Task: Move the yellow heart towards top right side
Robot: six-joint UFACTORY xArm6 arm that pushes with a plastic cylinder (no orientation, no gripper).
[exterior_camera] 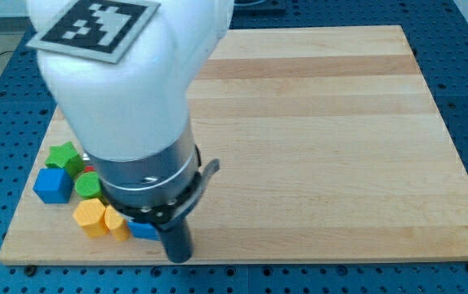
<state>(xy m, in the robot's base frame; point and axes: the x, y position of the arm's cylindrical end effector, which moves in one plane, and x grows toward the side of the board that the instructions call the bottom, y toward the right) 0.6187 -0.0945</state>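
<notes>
Two yellow blocks lie near the board's bottom left edge: a larger one (pixel 91 218) and a smaller one (pixel 116 223) touching its right side. I cannot tell which of them is the heart. My tip (pixel 178 258) rests at the bottom edge of the board, to the right of the yellow blocks, with a blue block (pixel 144 231) between them. The arm's white body hides much of the board's left side.
A green star-like block (pixel 64 156), a blue cube (pixel 52 185) and a round green block (pixel 87 186) sit just above the yellow ones. A sliver of red (pixel 89 170) shows beside the arm. The wooden board (pixel 340 147) lies on a blue perforated table.
</notes>
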